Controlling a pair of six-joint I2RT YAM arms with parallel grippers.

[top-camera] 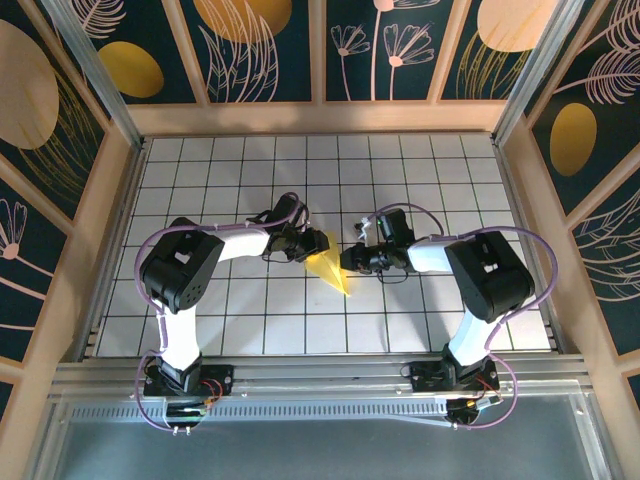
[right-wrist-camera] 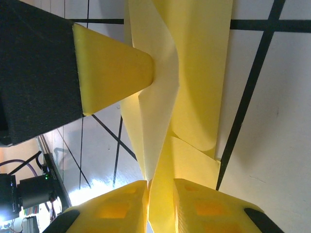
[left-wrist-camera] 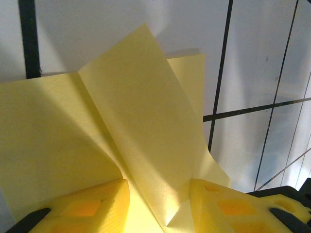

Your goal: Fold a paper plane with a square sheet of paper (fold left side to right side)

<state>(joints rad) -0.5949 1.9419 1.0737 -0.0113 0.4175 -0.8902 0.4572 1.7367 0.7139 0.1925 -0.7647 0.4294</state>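
Observation:
The square sheet of paper (top-camera: 328, 266) is a creased yellow shape on the white grid table, between my two grippers. My left gripper (top-camera: 308, 243) meets its upper left edge. In the left wrist view the left gripper (left-wrist-camera: 159, 187) has its jaws apart, and a raised flap of the paper (left-wrist-camera: 146, 121) stands in the gap, unpinched. My right gripper (top-camera: 352, 262) comes in from the right. In the right wrist view the right gripper (right-wrist-camera: 161, 187) has its jaws nearly together, closing on a fold of the paper (right-wrist-camera: 194, 73). One of the left gripper's fingers (right-wrist-camera: 116, 73) touches the paper from the left.
The white tiled table (top-camera: 420, 190) is fenced by a wooden frame (top-camera: 110, 220) and dark wall panels with golden ovals (top-camera: 130, 68). An aluminium rail (top-camera: 320, 375) carrying both arm bases runs along the near edge.

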